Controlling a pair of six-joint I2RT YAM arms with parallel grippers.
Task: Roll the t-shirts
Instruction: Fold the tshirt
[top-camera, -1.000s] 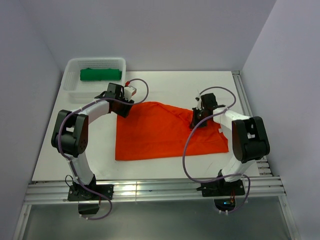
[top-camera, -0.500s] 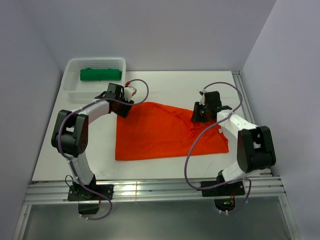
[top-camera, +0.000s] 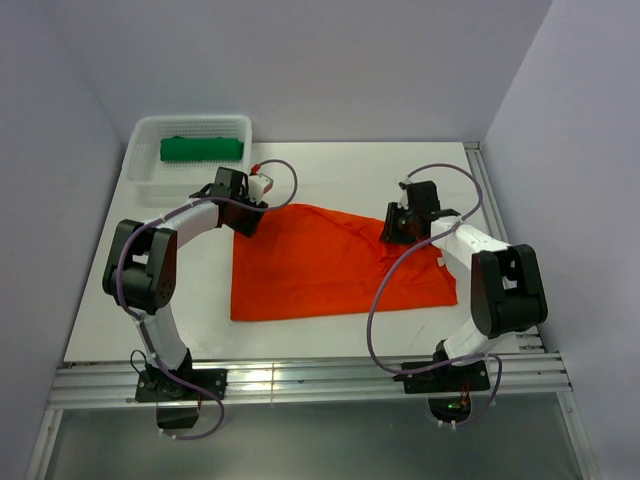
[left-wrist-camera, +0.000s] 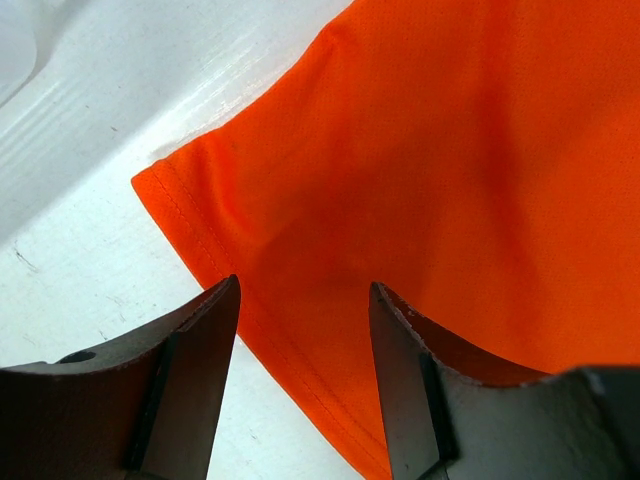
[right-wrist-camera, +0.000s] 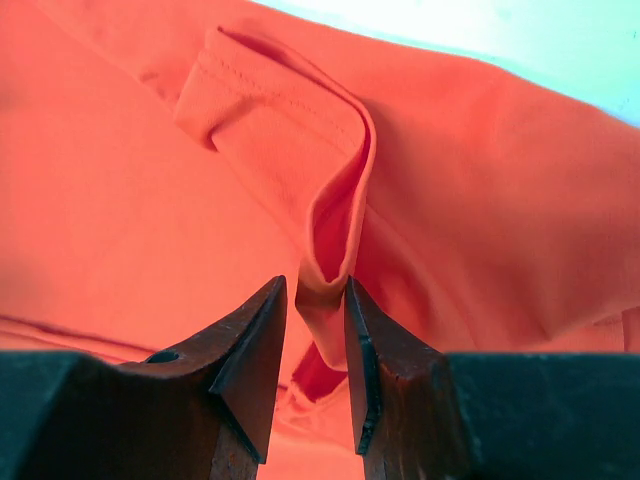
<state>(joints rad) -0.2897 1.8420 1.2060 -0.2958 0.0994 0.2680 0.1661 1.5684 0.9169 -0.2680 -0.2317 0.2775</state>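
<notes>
My left gripper (left-wrist-camera: 303, 300) is spread wide above the far left corner of the orange-red t-shirt (top-camera: 330, 265), which lies spread on the table (top-camera: 340, 180). My right gripper (right-wrist-camera: 314, 300) is narrowly parted, astride a raised fold near the shirt's far right edge. The green t-shirt (top-camera: 202, 149) lies rolled in the white basket (top-camera: 145, 185).

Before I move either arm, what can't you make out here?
1. Right wrist view: whether the right end effector grips the bright orange-red cloth t-shirt; its raised fold fills the gap.
2. Top view: the shirt's far-left corner, covered by the left end effector.
3. Top view: how the green cloth t-shirt lies in the white plastic mesh basket; too small, basket wall in front.
</notes>
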